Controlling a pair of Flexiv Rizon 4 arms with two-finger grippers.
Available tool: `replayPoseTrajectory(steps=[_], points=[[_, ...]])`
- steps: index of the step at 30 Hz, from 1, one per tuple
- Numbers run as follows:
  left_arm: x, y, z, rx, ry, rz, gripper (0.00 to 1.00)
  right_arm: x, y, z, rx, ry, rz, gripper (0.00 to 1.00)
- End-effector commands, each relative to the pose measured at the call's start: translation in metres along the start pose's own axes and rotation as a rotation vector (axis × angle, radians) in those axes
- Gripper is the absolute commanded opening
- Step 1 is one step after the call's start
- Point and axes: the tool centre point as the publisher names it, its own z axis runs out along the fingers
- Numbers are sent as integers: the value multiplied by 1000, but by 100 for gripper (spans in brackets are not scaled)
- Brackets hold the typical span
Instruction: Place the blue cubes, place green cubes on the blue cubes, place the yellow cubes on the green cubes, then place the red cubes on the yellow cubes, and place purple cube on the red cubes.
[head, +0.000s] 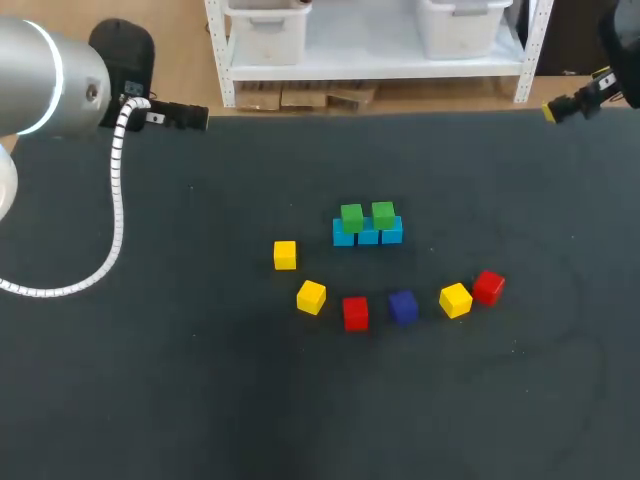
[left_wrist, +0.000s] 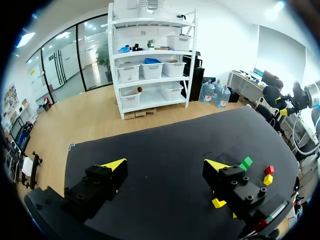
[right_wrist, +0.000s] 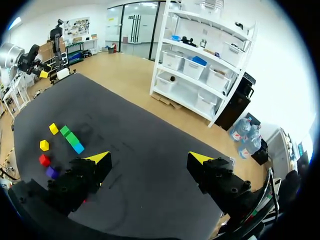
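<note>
Cubes of blue (head: 368, 235) stand in a row of three around the middle of the table (head: 180, 400), touching side to side. Two green cubes (head: 351, 216) sit on top of them, so the step in hand is, by my judgement, the yellow layer.

The left yellow cube (head: 285, 254) lies alone on the left-edge side of the row. The turned yellow cube (head: 311, 297) lies nearer the near edge, askew to the row. The right yellow cube (head: 455, 299) sits just beside a red cube (head: 488, 287), perhaps touching it. The other red cube (head: 355, 312) and the purple cube (head: 403, 306), which looks dark blue, lie between the two nearer yellow ones.

The left gripper (left_wrist: 166, 165) hangs over the far left corner and the right gripper (right_wrist: 148, 158) by the far right corner. Each has its fingers spread wide with nothing between them.

The left arm would do best to take the left yellow cube first, since it has free space all round. It should come straight down, square the fingers to two opposite faces, and close on the cube's middle. The carry should pass well above the green cubes. The cube should then be lowered until it rests flat and released without any sideways push, because the greens are merely resting and could slide off the blue ones.
</note>
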Motion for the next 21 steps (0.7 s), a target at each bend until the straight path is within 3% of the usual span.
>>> replayPoseTrajectory(steps=[1,5,7,11,15,21], points=[[0,2,0,10,0,2,100,1,3,0,28,-4,1,100],[0,2,0,10,0,2,100,1,3,0,28,-4,1,100],[-6,-7,-7,49,8,31,100,1,3,0,28,-4,1,100],[-16,-39,-22,134,60,161,100,1,3,0,28,-4,1,100],[-20,-70,-34,166,106,302,100,1,3,0,28,-4,1,100],[4,-109,-34,216,223,452,100,1,3,0,28,-4,1,100]])
